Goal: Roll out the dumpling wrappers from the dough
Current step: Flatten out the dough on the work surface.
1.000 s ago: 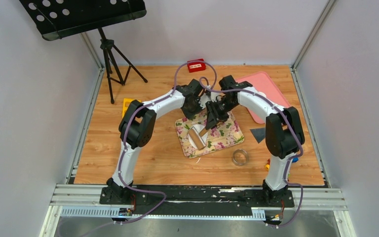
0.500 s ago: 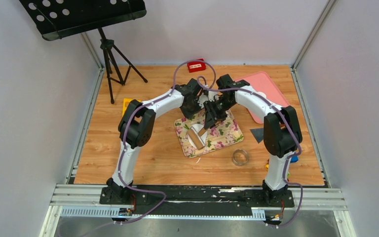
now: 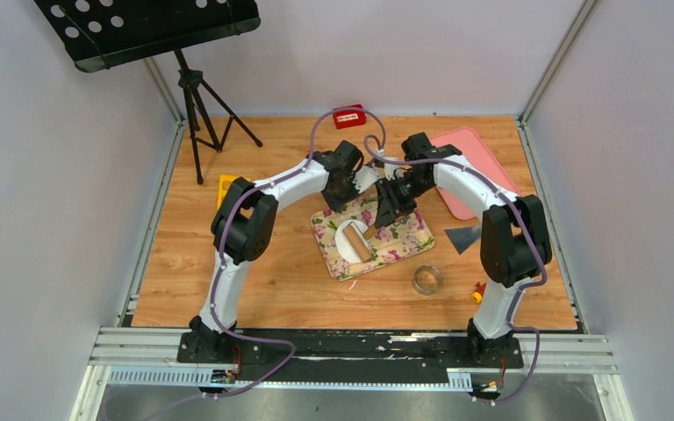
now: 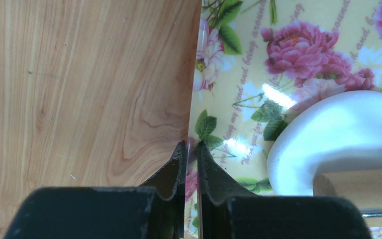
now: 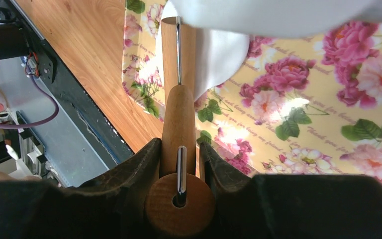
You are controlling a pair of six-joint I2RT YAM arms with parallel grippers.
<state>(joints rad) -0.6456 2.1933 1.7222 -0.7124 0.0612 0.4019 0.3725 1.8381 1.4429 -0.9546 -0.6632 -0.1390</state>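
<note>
On the floral mat (image 3: 406,239), dough (image 4: 348,119) lies part-flattened under the rolling pin (image 5: 179,119) my right jaws clamp by its handle, left jaws pinched on the mat edge; no wrappers cut yet.

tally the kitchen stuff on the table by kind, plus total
floral mat: 1
dough: 1
rolling pin: 1
ring cutter: 1
scraper: 1
pink tray: 1
Total: 6
</note>
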